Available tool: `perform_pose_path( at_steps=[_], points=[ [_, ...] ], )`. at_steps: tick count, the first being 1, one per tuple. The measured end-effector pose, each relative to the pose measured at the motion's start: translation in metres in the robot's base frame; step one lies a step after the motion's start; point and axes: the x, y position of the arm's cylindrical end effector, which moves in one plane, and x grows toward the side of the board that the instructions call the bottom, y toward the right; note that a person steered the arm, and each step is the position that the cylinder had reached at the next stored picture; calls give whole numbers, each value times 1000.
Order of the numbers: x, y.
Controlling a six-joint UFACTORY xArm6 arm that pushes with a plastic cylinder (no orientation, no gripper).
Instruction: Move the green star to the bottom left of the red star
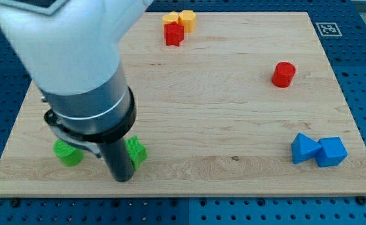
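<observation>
**Green star far from its red mark**

Pale wooden surface (233, 112) lay over a blue pegboard; the arm carried no jaws, only a dark rod, so nothing was pinched; my tip (123, 177) rested near the view's bottom left, touching or just beside the ridged green star (136, 152) on its right; a rounder green block (66, 153) sat to its left. The red star (173, 34) stood well apart at the view's top, tight against two yellow blocks (180, 19); the push, I judged, must run upward.

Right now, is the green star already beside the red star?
No. The green star sits near the view's bottom left by my tip, far from the red star at the top.
</observation>
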Motion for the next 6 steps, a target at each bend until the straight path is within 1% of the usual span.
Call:
perform_pose_path(
  at_steps=[2,4,6],
  points=[
    [-64,28],
    [-146,35],
    [-237,43]
  ],
)
